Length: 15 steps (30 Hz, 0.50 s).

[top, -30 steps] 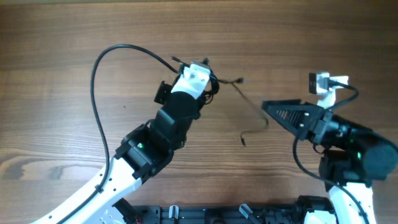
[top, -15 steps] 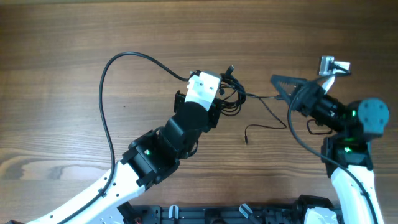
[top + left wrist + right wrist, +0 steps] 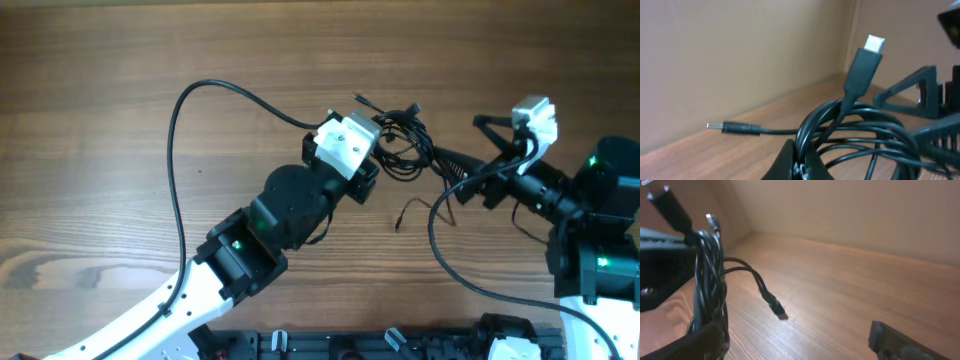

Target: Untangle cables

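Midway through the untangling, as we judge it, the left pincer (image 3: 384, 150) is clamped shut on the cables (image 3: 402, 140). It holds the bunch well above the bench (image 3: 120, 60), a little toward 1 o'clock from the middle of the overhead view. At 3 o'clock from the bunch the right pincer (image 3: 458, 148) stands spread wide and grips nothing. In its own wrist view one finger (image 3: 702, 341) sits right beside the hanging cords, and we cannot tell whether it touches them.

We read the step in hand as one arm anchoring the bunch while the other lines up to take a strand. The next move, in our view, calls for the right pincer to close on a single cord, not the whole bunch, and draw it off toward 3 o'clock. The cords are far thinner than the fingers, so the pick needs care.

The cables are several thin black cords wound into tight, overlapping loops. A silver-tipped plug (image 3: 873, 45) juts toward 12 o'clock in the left wrist view, and a smaller plug (image 3: 735, 128) pokes out toward 9 o'clock. A loose tail (image 3: 415, 208) trails onto the bench toward 6 o'clock.
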Motion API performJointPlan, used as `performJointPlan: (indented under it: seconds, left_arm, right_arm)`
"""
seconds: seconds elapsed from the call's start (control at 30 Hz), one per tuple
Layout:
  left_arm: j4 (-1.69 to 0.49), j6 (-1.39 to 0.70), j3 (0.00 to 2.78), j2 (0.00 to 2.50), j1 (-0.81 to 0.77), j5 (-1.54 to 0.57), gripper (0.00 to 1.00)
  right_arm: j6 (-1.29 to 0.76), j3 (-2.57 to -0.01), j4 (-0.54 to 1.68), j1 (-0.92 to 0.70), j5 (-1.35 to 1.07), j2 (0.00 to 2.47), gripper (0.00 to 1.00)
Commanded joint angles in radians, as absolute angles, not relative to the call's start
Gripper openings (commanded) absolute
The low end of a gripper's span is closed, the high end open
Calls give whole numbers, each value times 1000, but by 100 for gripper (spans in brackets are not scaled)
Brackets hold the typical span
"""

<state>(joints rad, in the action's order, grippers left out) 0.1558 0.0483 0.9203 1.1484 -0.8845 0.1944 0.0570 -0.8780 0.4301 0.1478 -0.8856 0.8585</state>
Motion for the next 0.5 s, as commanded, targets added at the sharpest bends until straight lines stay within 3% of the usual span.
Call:
performJointPlan:
  seconds: [0.0, 0.3, 0.47]
  left_arm:
    - [192, 75, 931, 1145, -889, 166, 4]
    - [221, 74, 931, 1145, -889, 229, 4]
    - [221, 75, 931, 1145, -907, 225, 4]
  right_arm:
    - [106, -893, 495, 147, -984, 825, 93]
    - [44, -893, 519, 147, -1034, 725, 77]
    - [46, -893, 416, 147, -1048, 725, 41]
